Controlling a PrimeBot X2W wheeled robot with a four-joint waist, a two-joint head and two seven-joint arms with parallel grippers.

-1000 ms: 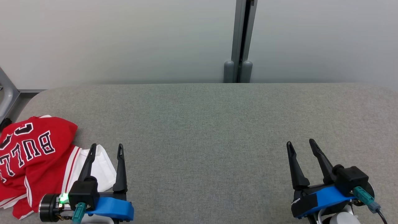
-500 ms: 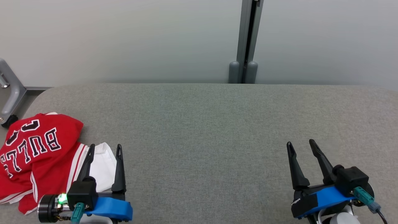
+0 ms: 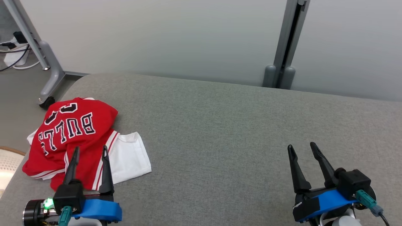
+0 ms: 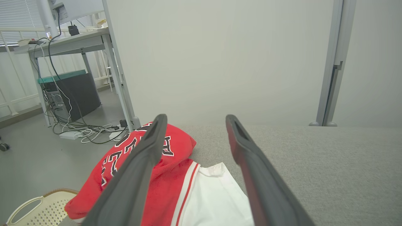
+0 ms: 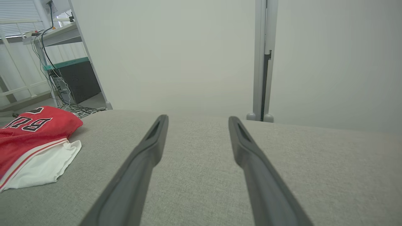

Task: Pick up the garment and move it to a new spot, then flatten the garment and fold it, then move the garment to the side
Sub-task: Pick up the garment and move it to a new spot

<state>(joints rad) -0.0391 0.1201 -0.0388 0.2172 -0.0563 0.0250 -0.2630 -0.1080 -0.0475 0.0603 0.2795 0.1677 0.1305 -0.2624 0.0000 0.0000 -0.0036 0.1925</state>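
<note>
Crumpled jersey (image 3: 72, 131) lies diagonally on the table (image 3: 220, 125), lettering upside-down from the robot's side, white end pointing mid-table; left gripper (image 3: 90, 148) and right gripper (image 3: 301, 145) both gape, empty.

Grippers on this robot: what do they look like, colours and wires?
The left gripper and right gripper each have two long, black, tapering fingers on a black block with a blue cover. Each carries a teal plug; the right one's trails a dark cable. A green light glows on the left.

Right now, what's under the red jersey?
A white cloth pokes out from under the red jersey, lying flat on the grey tabletop. How far it runs beneath the bunched red fabric is covered.
</note>
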